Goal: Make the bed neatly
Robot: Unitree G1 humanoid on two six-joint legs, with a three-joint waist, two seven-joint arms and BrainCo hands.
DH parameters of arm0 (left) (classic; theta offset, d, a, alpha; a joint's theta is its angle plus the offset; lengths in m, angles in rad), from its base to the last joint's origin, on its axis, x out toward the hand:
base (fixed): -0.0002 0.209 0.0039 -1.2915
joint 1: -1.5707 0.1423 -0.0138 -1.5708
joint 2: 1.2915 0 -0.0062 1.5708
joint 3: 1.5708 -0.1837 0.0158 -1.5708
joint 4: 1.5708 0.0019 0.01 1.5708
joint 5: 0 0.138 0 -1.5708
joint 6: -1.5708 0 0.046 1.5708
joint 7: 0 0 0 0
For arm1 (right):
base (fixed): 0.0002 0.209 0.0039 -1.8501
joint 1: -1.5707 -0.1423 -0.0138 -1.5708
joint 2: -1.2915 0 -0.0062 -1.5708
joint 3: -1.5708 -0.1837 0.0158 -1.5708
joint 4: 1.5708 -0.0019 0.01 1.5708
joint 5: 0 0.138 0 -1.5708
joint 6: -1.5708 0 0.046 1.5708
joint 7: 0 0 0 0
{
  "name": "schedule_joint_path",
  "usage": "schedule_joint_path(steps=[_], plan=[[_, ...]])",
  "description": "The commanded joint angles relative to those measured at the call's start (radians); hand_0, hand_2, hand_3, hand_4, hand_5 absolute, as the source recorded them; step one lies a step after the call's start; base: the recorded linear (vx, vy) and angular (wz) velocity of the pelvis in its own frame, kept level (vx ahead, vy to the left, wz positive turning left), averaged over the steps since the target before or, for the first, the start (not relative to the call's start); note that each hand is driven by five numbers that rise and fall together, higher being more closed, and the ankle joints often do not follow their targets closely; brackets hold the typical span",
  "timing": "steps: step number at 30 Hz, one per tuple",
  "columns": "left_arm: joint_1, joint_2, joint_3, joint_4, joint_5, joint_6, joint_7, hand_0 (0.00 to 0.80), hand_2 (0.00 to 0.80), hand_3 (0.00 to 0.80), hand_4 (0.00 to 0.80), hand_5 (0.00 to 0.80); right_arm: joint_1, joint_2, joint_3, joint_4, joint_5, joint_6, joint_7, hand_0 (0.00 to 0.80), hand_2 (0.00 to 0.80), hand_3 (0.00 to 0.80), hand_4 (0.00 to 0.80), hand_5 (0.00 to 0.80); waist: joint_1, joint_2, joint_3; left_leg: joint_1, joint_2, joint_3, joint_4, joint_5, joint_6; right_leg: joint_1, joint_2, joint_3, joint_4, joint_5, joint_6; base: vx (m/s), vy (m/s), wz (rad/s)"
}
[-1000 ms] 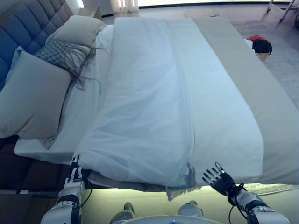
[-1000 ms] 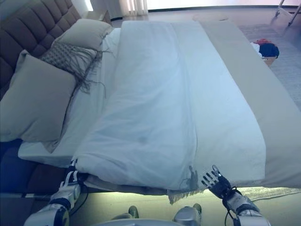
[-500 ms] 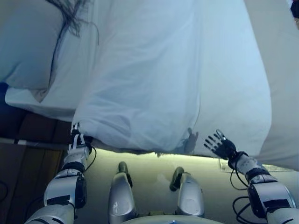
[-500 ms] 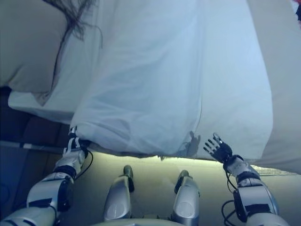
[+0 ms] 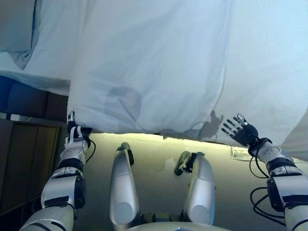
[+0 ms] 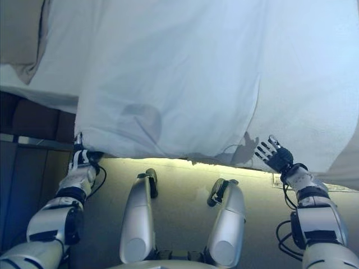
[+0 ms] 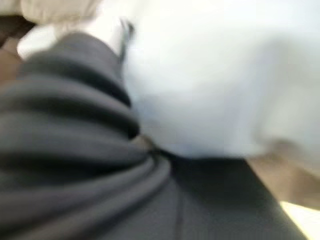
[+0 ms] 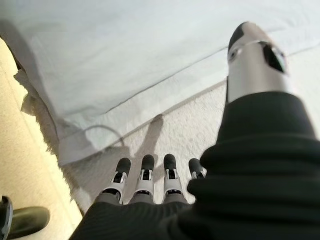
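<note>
From the head cameras, the white duvet (image 5: 159, 62) overhangs the bed's near edge, the left hand (image 5: 73, 142) tucked under its corner, grip impossible to tell even in its wrist view, while the right hand (image 8: 150, 182) hovers splayed, holding nothing, so a one-sided tug may skew it.

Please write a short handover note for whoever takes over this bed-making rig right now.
Left robot hand: at the near corner of the white duvet, fingers hidden under the cloth, grip unclear.
Right robot hand: open, fingers spread, holding nothing, beside the duvet's overhanging edge.
Done: the duvet covers the mattress and hangs over the near side.
Left: smooth the creases and even out the near edge.
</note>
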Motion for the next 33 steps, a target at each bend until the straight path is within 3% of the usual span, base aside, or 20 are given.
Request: schedule_joint_path(steps=[1,13,15,17,21,23,26,29,33], plan=[[0.117,0.069,-0.014,0.054,0.0,0.046,-0.038,0.0,0.0,0.0,0.0,0.0,0.023,-0.025,0.014,0.01,0.04,0.004,0.042,0.0,0.0,0.0,0.0,0.0,0.025,-0.019,-0.027,-0.009,-0.029,0.049,0.029,-0.074,0.049,-0.02,0.012,0.045,0.004,0.02,0.035,-0.043,0.044,-0.01],[0.254,0.021,-0.004,0.074,0.038,0.11,-0.146,0.0,0.0,0.0,0.0,0.0,0.022,-0.052,0.007,-0.022,0.049,0.004,0.04,0.0,0.0,0.0,0.0,0.0,0.043,0.003,-0.022,-0.091,-0.035,0.031,0.112,-0.105,0.043,-0.108,-0.004,0.061,0.084,-0.009,0.042,-0.037,0.029,0.03],[0.272,0.012,-0.005,0.069,0.044,0.117,-0.193,0.0,0.0,0.0,0.0,0.0,0.028,-0.047,0.007,-0.034,0.06,0.004,0.03,0.0,0.0,0.0,0.0,0.0,0.046,0.003,-0.022,-0.092,-0.037,0.029,0.112,-0.108,0.044,-0.112,-0.002,0.063,0.087,-0.01,0.042,-0.043,-0.017,0.01],[0.29,-0.005,-0.012,0.038,0.052,0.123,-0.311,0.0,0.0,0.0,0.0,0.0,0.037,-0.035,0.012,-0.048,0.07,0.007,0.021,0.0,0.0,0.0,0.0,0.0,0.05,0.001,-0.021,-0.079,-0.037,0.029,0.099,-0.105,0.042,-0.102,0.001,0.063,0.077,-0.006,0.046,0.0,0.0,0.0],[0.356,-0.06,-0.111,-0.201,0.044,0.103,-0.588,0.0,0.0,0.0,0.0,0.0,0.099,-0.014,0.014,-0.137,0.095,0.009,-0.02,0.0,0.0,0.0,0.0,0.0,0.054,0.003,-0.02,-0.014,-0.036,0.043,0.02,-0.074,0.039,-0.037,0.006,0.048,0.002,0.034,0.056,0.025,-0.005,0.01],[0.416,-0.083,-0.209,-0.342,0.088,0.064,-0.818,0.0,0.0,0.0,0.0,0.0,0.153,-0.003,0.01,-0.185,0.115,-0.01,-0.042,0.0,0.0,0.0,0.0,0.0,0.061,0.009,-0.02,0.026,-0.043,0.05,-0.036,-0.052,0.041,0.004,0.012,0.034,-0.052,0.064,0.061,0.01,-0.001,0.02],[0.451,-0.087,-0.28,-0.461,0.14,0.023,-1.027,0.0,0.0,0.0,0.0,0.0,0.185,0.006,0.006,-0.191,0.138,-0.024,-0.052,0.0,0.0,0.0,0.0,0.0,0.073,0.019,-0.022,0.081,-0.051,0.06,-0.111,-0.027,0.043,0.062,0.012,0.014,-0.116,0.092,0.068,0.025,-0.004,0.02],[0.417,-0.052,-0.307,-0.537,0.182,-0.004,-1.092,0.0,0.0,0.0,0.0,0.0,0.176,0.005,0.014,-0.167,0.144,-0.016,-0.054,0.0,0.0,0.0,0.0,0.0,0.076,0.021,-0.025,0.113,-0.053,0.064,-0.146,-0.014,0.043,0.094,0.01,0.004,-0.145,0.104,0.069,0.063,-0.005,-0.04],[0.322,0.009,-0.343,-0.63,0.192,-0.024,-1.074,0.0,0.0,0.0,0.0,0.0,0.158,-0.006,0.037,-0.15,0.151,0.001,-0.051,0.0,0.0,0.0,0.0,0.0,0.06,0.022,-0.025,0.125,-0.05,0.07,-0.158,-0.013,0.046,0.098,0.016,0.013,-0.154,0.106,0.065,0.06,0.021,-0.02]])
